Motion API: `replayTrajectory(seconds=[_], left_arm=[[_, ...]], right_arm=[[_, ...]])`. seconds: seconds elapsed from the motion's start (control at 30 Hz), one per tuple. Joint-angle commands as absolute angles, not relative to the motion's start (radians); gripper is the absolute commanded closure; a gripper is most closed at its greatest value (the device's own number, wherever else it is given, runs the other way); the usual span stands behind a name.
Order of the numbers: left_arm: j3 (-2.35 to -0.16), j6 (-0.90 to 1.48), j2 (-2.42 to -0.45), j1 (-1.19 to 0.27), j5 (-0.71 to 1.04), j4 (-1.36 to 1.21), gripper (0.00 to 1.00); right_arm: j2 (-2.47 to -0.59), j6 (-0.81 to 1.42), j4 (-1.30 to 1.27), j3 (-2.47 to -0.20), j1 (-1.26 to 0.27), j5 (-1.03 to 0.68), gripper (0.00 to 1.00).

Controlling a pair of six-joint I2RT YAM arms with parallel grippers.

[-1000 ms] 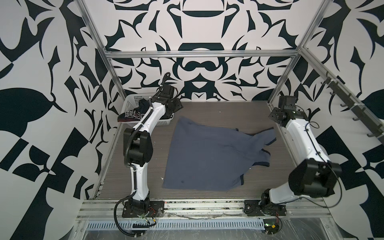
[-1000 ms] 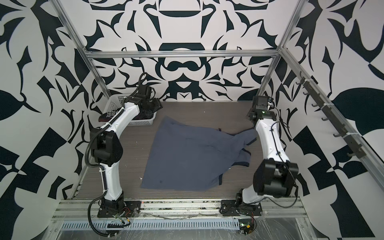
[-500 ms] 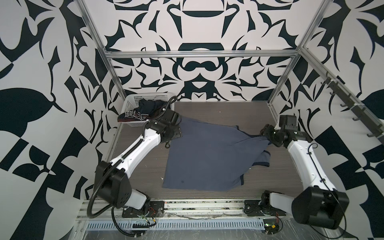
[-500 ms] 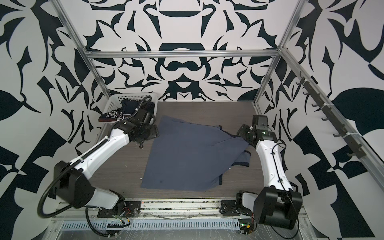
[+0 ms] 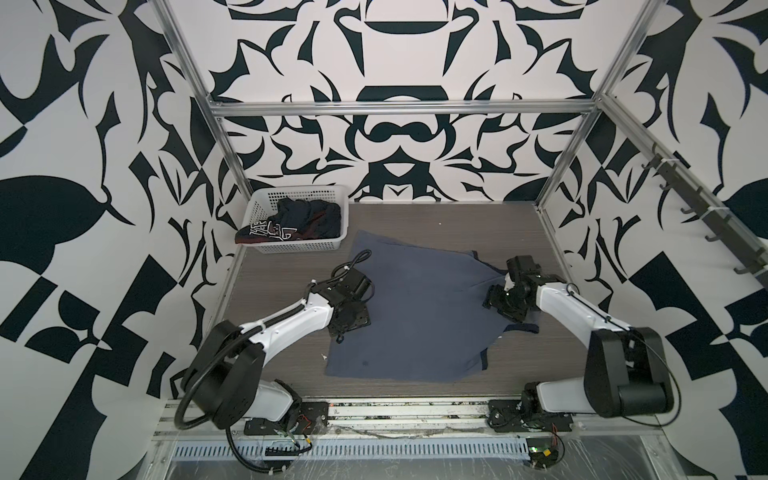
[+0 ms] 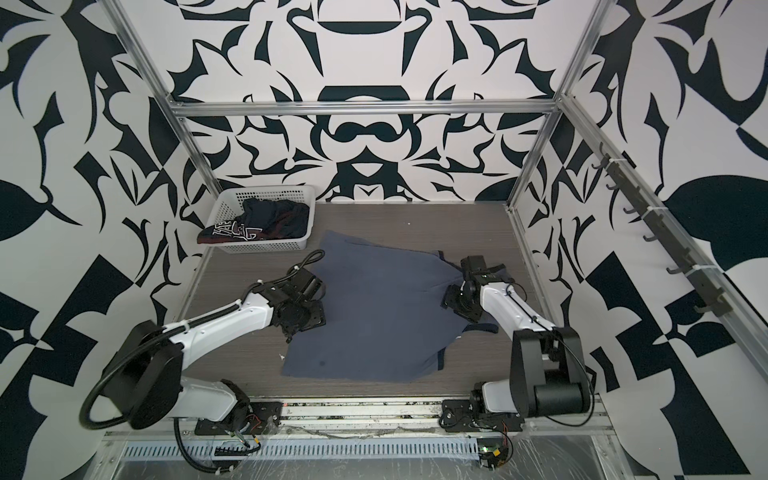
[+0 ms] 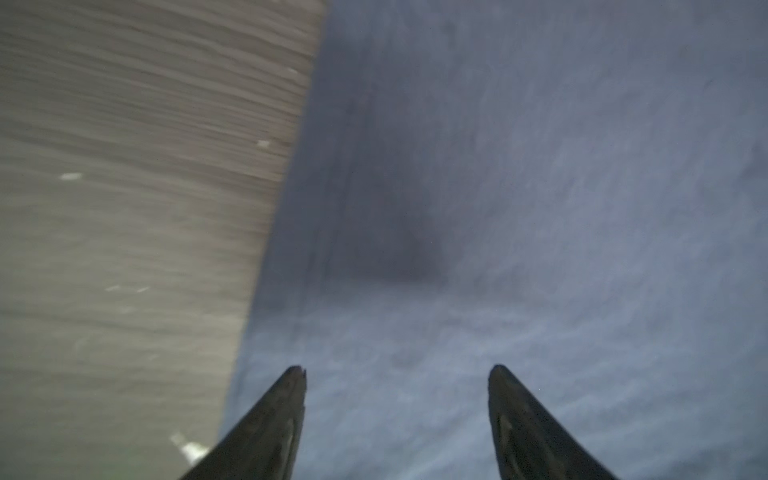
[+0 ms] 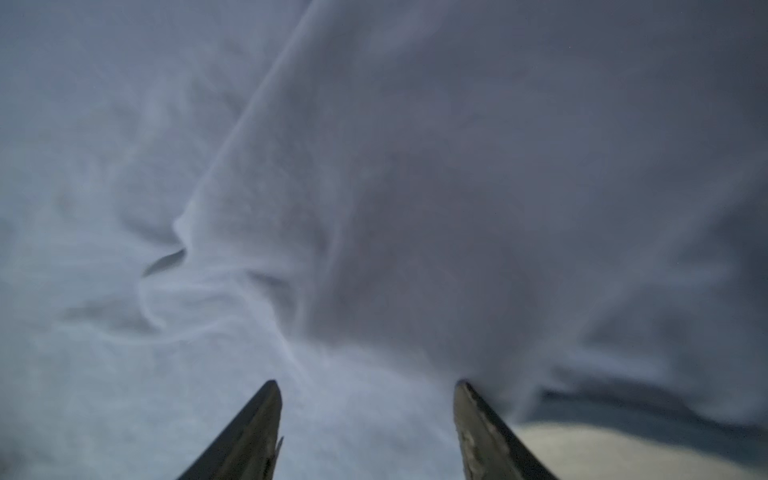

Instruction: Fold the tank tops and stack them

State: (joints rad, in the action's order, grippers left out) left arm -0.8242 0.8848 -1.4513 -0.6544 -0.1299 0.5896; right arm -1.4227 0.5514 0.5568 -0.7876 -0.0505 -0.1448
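Observation:
A slate grey-blue tank top (image 5: 424,316) (image 6: 382,316) lies spread on the table, its navy-trimmed straps toward the right. A dark navy tank top (image 5: 307,220) (image 6: 270,218) with white lettering is crumpled in the basket at the back left. My left gripper (image 5: 341,332) (image 7: 397,370) hangs open low over the grey top's left edge, cloth beneath both fingers and nothing between them. Over the rumpled strap side, my right gripper (image 5: 490,301) (image 8: 368,384) is open too, close above folds of the grey cloth.
A white perforated basket (image 5: 291,246) stands in the back left corner. The wooden table (image 5: 282,291) shows bare left of the grey top. A small white scrap (image 5: 323,356) lies by the top's front left corner. A rail of hooks (image 5: 698,208) runs along the right wall.
Both arms have swung forward and down from the back of the table. The left gripper left the basket for the grey top's left edge; the right came to its strap side.

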Motion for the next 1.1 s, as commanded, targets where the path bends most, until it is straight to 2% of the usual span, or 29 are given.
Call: replayTrajectory(seconds=[0.0,0.33,0.57,0.67,0.77,0.93,1.07], left_arm=[[-0.829,0.924,-1.53,-0.652,-0.115,0.487,0.29],[-0.953,0.855,-1.765,-0.535,-0.168,0.369,0.28],[-1.182,0.757,-1.914,-0.428,-0.199,0.397,0.26],[-1.341,0.694,-1.942,-0.43,-0.202,0.519,0.24],[-1.404,0.668,-1.911,-0.474,-0.214,0.566,0.2],[-1.44,0.667,-1.901,-0.483,-0.21,0.576,0.19],[-1.532,0.65,-1.965,-0.484,-0.187,0.554,0.21]], right_arm=[[-1.5,0.568,0.499,-0.864,-0.051,-0.107,0.31],[-1.84,0.55,0.504,-1.144,-0.045,-0.076,0.31],[-2.045,0.543,0.568,-1.444,-0.039,-0.094,0.3],[-2.027,0.532,0.613,-1.512,-0.039,-0.091,0.28],[-1.935,0.515,0.633,-1.492,-0.036,-0.082,0.25],[-1.743,0.512,0.606,-1.352,-0.022,-0.099,0.24],[-1.617,0.511,0.565,-1.222,-0.02,-0.116,0.25]])
